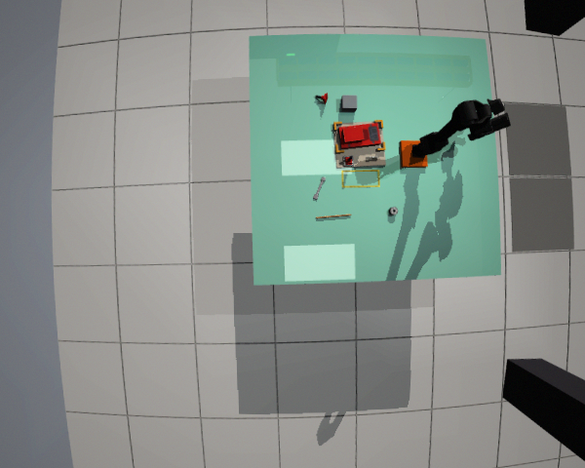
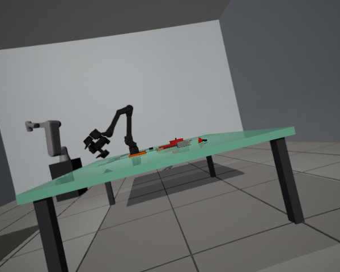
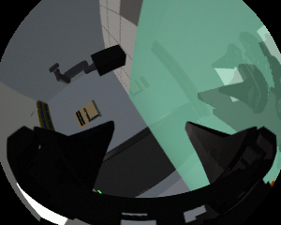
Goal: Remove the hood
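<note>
Gripper (image 1: 490,118) (image 2: 95,151) (image 3: 151,126) released, fingers wide apart; toy car (image 1: 352,135) (image 2: 175,141) well apart on its board.
The gripper hangs at the table's (image 1: 272,216) (image 2: 164,164) (image 3: 173,28) right side, its arm (image 1: 448,128) (image 2: 128,126) rising from an orange plate (image 1: 405,161) (image 2: 142,153); left of that, the red car sits within orange corner brackets (image 1: 337,148) on the board's (image 1: 361,151) far part, the hood's outline too small to tell. The yellow marked area (image 1: 361,186) lies just on the board's near side. Farther off is a gray block (image 1: 348,102) (image 2: 182,144); a wrench-like piece (image 1: 319,188), thin rod (image 1: 332,216) and small round part (image 1: 393,209) lie nearer.
</note>
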`<state>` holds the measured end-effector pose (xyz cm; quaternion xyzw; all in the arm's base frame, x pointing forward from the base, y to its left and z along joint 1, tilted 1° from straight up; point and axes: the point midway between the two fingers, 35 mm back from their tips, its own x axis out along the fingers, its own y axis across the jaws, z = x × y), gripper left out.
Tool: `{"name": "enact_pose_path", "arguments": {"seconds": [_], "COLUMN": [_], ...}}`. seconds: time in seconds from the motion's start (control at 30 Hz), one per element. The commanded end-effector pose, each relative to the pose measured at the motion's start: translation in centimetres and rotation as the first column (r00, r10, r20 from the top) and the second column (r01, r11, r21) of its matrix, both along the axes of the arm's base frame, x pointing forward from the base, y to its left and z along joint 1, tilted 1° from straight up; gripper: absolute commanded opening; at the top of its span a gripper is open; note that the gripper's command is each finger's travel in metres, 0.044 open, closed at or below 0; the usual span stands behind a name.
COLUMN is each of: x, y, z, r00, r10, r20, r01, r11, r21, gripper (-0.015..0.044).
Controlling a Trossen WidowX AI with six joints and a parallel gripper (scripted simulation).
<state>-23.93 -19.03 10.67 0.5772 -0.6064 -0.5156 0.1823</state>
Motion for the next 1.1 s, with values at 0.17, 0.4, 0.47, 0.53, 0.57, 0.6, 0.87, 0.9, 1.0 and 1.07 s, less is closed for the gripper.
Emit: {"name": "enact_pose_path", "arguments": {"seconds": [0.17, 0.4, 0.47, 0.53, 0.57, 0.6, 0.87, 0.9, 1.0, 1.07], "x": [1.9, 6.0, 7.4, 8.9, 9.7, 10.6, 16.7, 17.7, 20.7, 22.8], "y": [-3.5, -8.4, -9.7, -10.9, -11.4, -12.0, -14.8, -15.1, -15.7, -16.0], "z": [-0.1, -0.3, -0.4, -0.4, -0.4, -0.4, -0.5, -0.5, -0.6, -0.7], "r00": [0.987, 0.909, 0.872, 0.829, 0.805, 0.780, 0.571, 0.533, 0.412, 0.329], "r10": [0.153, 0.401, 0.471, 0.539, 0.572, 0.605, 0.796, 0.821, 0.886, 0.921], "r20": [-0.048, -0.115, -0.132, -0.148, -0.156, -0.163, -0.201, -0.205, -0.211, -0.210], "r01": [-0.150, -0.376, -0.437, -0.494, -0.521, -0.548, -0.666, -0.682, -0.723, -0.743], "r11": [0.986, 0.907, 0.872, 0.831, 0.808, 0.784, 0.592, 0.560, 0.459, 0.390], "r21": [0.071, 0.188, 0.222, 0.257, 0.274, 0.291, 0.453, 0.470, 0.516, 0.544], "gripper": [0.0440, 0.0440, 0.0440, 0.0440, 0.0440, 0.0440, 0.0440, 0.0440, 0.0440, 0.0440]}}
